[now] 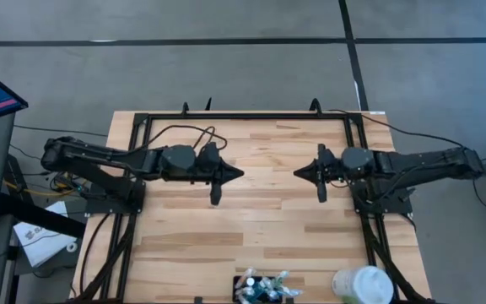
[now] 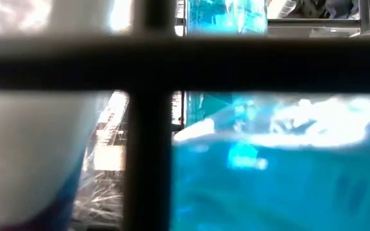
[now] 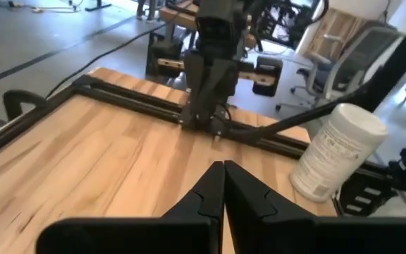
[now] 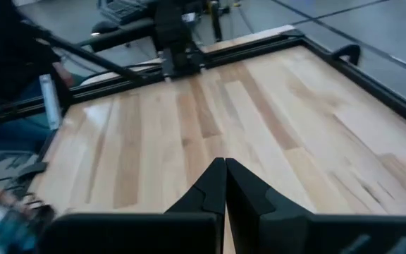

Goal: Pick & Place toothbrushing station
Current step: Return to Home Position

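Note:
The toothbrushing station [image 1: 264, 290], a low black holder with several teal and white items in it, stands on the wooden table [image 1: 251, 219] at its near edge. My left gripper [image 1: 240, 173] is shut and empty above the table's middle, and it points toward the right. My right gripper [image 1: 297, 171] is shut and empty and faces it across a small gap. The shut fingertips show in the left wrist view [image 3: 224, 166] and in the right wrist view [image 4: 225, 162]. A blurred teal shape [image 4: 2, 229] shows at the right wrist view's edge.
A white round container [image 1: 363, 285] stands at the near right corner, right of the station; it also shows in the left wrist view [image 3: 337, 152]. A black frame [image 1: 247, 116] runs around the table. In the low view, a white item [image 2: 24, 154] and blurred teal things [image 2: 281, 167] show close up behind dark bars.

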Motion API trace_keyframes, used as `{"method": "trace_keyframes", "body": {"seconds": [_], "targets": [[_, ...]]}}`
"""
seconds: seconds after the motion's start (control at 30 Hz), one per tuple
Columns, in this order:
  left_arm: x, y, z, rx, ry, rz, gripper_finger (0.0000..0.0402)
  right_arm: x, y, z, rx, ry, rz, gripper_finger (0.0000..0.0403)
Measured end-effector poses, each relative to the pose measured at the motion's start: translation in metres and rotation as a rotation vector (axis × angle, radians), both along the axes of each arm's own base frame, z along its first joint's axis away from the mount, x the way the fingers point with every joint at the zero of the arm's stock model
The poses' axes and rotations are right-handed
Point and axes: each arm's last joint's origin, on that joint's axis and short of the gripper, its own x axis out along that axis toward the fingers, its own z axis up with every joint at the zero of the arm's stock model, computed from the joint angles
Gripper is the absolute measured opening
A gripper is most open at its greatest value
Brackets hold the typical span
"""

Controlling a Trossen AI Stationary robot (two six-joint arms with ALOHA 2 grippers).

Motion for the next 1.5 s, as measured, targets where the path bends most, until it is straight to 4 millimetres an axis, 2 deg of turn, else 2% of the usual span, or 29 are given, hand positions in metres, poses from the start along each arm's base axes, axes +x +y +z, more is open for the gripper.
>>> {"method": "trace_keyframes", "body": {"seconds": [0.3, 0.53, 0.77, 0.87, 1.0, 1.23, 1.5], "targets": [[-0.031, 0.018, 0.004, -0.022, -0.073, 0.062, 0.0002, -0.023, -0.010, -0.034, 0.047, -0.106, -0.068, 0.0000], [-0.051, 0.023, 0.009, 0.003, -0.118, 0.089, 0.0002, -0.043, -0.015, -0.063, 0.094, -0.118, -0.144, 0.0000], [-0.066, 0.023, 0.006, 0.000, -0.137, 0.112, 0.0002, -0.061, -0.018, -0.069, 0.077, -0.224, -0.241, 0.0000], [-0.068, 0.023, 0.005, 0.001, -0.136, 0.117, 0.0002, -0.068, -0.019, -0.071, 0.054, -0.243, -0.251, 0.0000], [-0.068, 0.023, 0.001, -0.001, -0.132, 0.117, 0.0002, -0.076, -0.018, -0.080, 0.049, -0.175, -0.252, 0.0000], [-0.068, 0.025, -0.001, -0.002, -0.128, 0.116, 0.0002, -0.091, -0.019, -0.076, 0.023, -0.246, -0.288, 0.0000], [-0.068, 0.023, 0.000, -0.004, -0.131, 0.104, 0.0002, -0.091, -0.019, -0.087, 0.014, -0.180, -0.315, 0.0000]]}}
